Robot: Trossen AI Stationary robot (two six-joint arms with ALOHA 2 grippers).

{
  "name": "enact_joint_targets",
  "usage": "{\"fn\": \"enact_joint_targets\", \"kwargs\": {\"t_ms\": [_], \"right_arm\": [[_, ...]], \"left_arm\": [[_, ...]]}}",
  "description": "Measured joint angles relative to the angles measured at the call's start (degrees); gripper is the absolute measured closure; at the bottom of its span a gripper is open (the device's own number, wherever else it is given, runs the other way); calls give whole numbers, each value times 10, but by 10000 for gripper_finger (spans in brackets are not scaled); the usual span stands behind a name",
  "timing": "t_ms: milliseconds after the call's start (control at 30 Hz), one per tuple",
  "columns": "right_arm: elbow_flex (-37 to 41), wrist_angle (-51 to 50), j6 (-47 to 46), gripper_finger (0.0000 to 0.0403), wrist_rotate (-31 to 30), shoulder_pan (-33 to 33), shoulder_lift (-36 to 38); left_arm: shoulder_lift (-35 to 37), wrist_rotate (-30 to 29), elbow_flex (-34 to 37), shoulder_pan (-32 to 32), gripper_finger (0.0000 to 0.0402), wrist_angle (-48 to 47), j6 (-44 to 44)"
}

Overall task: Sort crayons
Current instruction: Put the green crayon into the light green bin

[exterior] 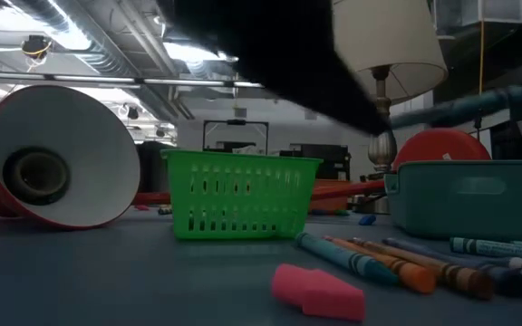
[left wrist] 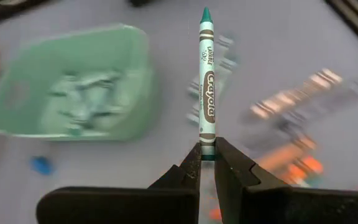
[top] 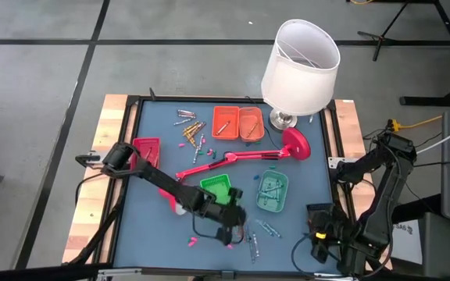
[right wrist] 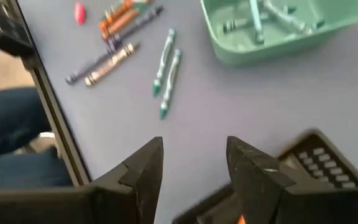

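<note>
My left gripper [left wrist: 207, 158] is shut on a teal crayon [left wrist: 206, 81] near the table's front middle [top: 237, 215], next to the teal tray [left wrist: 73, 87]. The tray [top: 273, 191] holds several teal crayons. My right gripper [right wrist: 194, 162] is open and empty above the table's front right [top: 319, 234]. Two teal crayons [right wrist: 166, 71] and several mixed-colour ones [right wrist: 114, 56] lie flat on the mat in front of it. More crayons lie at the back left [top: 192, 129]. My left gripper pinches the teal crayon's flat end [left wrist: 207, 148] between its two fingertips. The crayon runs on in line with the fingers, its pointed tip [left wrist: 206, 12] away from the gripper. It is lifted clear of the mat.
A green basket [top: 216, 187] stands beside the teal tray. Two orange trays [top: 239, 122] stand at the back and a red tray [top: 147, 148] at the left. A red desk lamp [top: 233, 160] lies across the middle. A white-shaded lamp [top: 301, 55] stands at the back right. A pink eraser-like piece [exterior: 318, 292] lies near the front.
</note>
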State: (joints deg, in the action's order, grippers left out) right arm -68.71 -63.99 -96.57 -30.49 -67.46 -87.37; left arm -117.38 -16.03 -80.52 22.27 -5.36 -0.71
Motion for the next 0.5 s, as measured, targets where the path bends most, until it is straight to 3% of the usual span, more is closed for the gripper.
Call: {"fn": "enact_joint_targets", "kwargs": {"t_ms": [233, 500], "right_arm": [[0, 12, 24, 228, -44, 3, 0], [0, 18, 70, 228, -47, 40, 0]], "left_arm": [[0, -9, 0, -61, 388, 60, 81], [0, 60, 0, -122, 377, 96, 149]]}}
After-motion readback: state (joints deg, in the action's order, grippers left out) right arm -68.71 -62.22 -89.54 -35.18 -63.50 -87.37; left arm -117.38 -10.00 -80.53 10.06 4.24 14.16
